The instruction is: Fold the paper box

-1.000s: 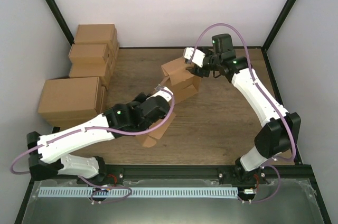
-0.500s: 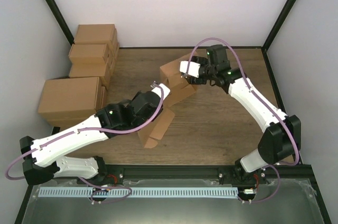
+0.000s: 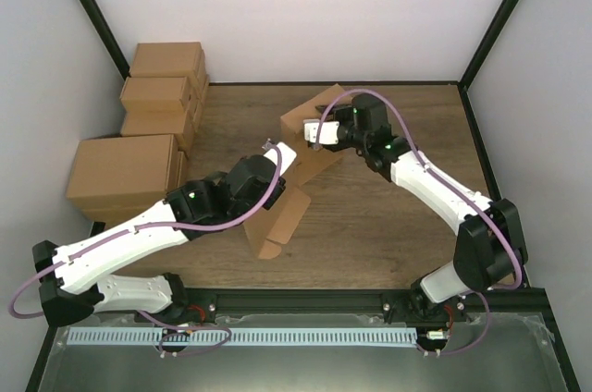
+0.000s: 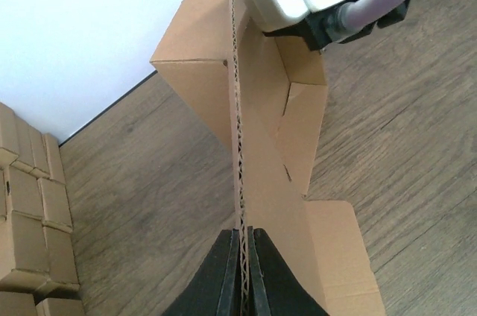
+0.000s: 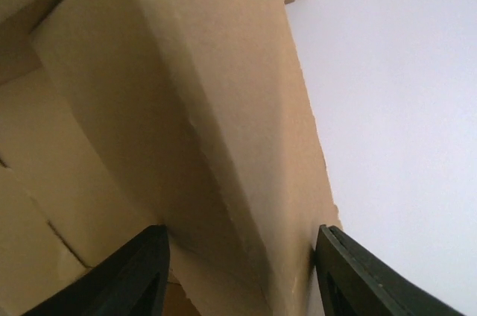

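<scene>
The paper box (image 3: 289,216) is standing half folded near the middle of the wooden table (image 3: 398,216), between the two arms in the top view. The left gripper (image 3: 276,150) is reaching in at its near side, and the right gripper (image 3: 314,133) is lying across its far end. A stack of closed cartons (image 3: 162,87) is sitting well apart along the left wall, out of the way.

In the left wrist view, the black fingers are pinching the raw corrugated edge of an upright panel, and the right gripper's white housing is crowding the box's far flaps.

In the right wrist view, the two fingers are straddling a folded cardboard panel that is filling most of the frame. Whether they are squeezing it cannot be told.
</scene>
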Robot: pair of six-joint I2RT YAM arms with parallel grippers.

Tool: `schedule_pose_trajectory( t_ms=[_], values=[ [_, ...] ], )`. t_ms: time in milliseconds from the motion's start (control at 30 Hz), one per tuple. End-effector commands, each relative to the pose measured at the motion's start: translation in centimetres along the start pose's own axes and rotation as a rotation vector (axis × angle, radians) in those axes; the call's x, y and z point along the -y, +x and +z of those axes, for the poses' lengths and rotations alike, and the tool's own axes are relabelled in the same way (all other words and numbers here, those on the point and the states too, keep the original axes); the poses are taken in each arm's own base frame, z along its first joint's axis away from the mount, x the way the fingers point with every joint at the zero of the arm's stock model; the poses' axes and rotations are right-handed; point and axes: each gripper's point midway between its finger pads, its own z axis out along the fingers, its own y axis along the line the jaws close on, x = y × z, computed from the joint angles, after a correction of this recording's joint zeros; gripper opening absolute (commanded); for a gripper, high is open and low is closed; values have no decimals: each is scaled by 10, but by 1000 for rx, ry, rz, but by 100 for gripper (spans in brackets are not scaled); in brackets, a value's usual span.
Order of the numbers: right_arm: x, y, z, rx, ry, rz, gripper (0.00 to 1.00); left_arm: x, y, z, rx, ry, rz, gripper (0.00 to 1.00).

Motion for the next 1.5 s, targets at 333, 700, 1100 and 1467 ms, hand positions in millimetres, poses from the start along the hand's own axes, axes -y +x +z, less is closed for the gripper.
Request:
schedule_pose_trajectory(
  t_ms=[333,700,1100,1467],
  values=[
    [19,-20,5,16,234,-193,13,-1,-18,-8,83,57,-86,4],
    [45,-16,-6,-56,214,53,1,-8,-64,-48,201,182,-239,61],
    [75,46,-32,-279,69,967,1,-90,-109,-156,389,173,-576,100],
    [-26,52,-34,-438,-138,1741,1,-110,-77,-142,287,16,-638,100]
  ],
)
